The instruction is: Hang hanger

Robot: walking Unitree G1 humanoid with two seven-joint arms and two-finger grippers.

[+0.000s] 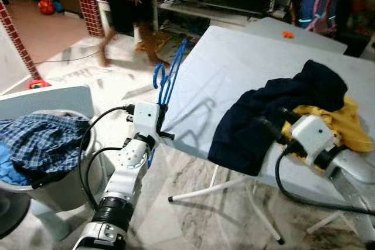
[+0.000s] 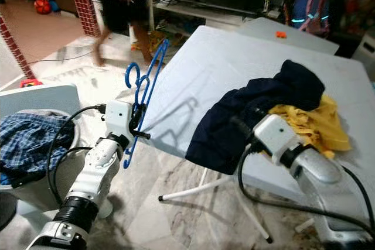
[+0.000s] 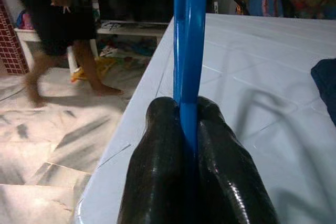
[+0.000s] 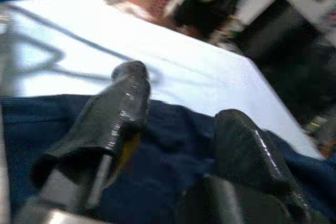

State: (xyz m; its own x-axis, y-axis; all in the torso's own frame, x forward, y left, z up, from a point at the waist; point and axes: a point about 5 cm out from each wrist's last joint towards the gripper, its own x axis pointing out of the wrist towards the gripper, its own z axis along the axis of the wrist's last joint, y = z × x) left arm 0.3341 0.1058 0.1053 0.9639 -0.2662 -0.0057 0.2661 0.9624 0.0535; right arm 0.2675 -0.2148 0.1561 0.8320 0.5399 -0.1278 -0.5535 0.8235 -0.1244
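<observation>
Left gripper (image 3: 189, 129) pinches the blue plastic hanger (image 1: 169, 77), held upright just off the near left edge of the white-sheeted worktop (image 1: 234, 68). Right gripper (image 4: 178, 129), fingers spread, sits over the dark navy garment (image 1: 263, 115) beside a yellow cloth (image 1: 345, 121). Marble floor (image 1: 193, 203), laundry basket with plaid shirt (image 1: 44, 141) at left; a person (image 1: 126, 4) walks behind.

Even indoor light, moderately bright; sharpness uneven.
Hanger (image 1: 167, 77) casts a soft shadow on the table (image 1: 234, 68). Person (image 1: 126, 4) motion-blurred. Right wrist view soft; fingers (image 4: 113, 116) show glare. Background dim.
</observation>
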